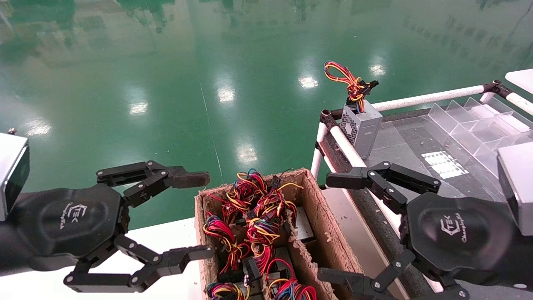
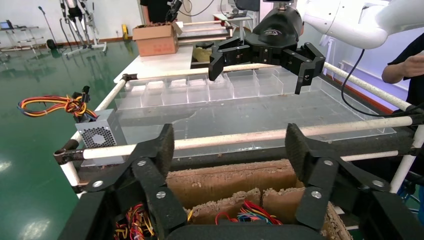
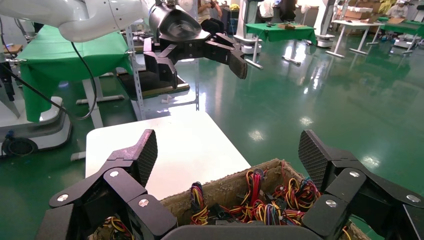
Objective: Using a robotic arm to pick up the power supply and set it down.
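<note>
Two black grippers are in view: the left gripper [image 1: 202,216] and the right gripper [image 1: 333,227], both spread wide. One cardboard box [image 1: 325,233] sits near, between them, with a tangle of wire bundles [image 1: 254,221] too mixed to count. One vented grey box [image 1: 360,127] stands far right.

Cardboard box [image 1: 320,216]: rough, frayed brown edges. Floor [image 1: 166,83]: glossy green, mirror-like reflections. Vented power supply [image 1: 361,127]: dull grey metal (perforated face). Wire bundles [image 1: 258,216]: shiny plastic insulation. Clear dividers [image 1: 479,121]: smooth transparent plastic. Both end effectors, left [image 1: 200,214] and right [image 1: 333,227]: matt black, textured pads.
</note>
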{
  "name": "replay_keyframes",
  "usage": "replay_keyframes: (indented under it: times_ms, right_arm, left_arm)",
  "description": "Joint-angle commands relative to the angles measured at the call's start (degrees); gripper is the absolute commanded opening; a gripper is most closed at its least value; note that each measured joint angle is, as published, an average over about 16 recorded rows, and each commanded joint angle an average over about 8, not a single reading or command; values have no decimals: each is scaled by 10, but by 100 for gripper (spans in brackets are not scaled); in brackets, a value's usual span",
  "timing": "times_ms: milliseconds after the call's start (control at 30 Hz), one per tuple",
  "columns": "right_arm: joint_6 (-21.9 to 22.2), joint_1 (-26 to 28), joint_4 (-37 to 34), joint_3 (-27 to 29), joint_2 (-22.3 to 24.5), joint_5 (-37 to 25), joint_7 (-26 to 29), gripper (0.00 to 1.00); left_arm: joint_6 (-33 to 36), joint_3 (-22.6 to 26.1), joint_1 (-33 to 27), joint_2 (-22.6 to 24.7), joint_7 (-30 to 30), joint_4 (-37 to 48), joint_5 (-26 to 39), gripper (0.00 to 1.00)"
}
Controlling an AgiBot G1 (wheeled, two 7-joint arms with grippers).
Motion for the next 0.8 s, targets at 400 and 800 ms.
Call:
replay_keyframes:
  times_ms: [400, 800]
  right_arm:
    - [0, 0, 0, 0, 0, 0, 0, 100]
    - [0, 0, 0, 0, 0, 0, 0, 100]
  left_arm:
    - [0, 0, 0, 0, 0, 0, 0, 0]
    - [0, 0, 0, 0, 0, 0, 0, 0]
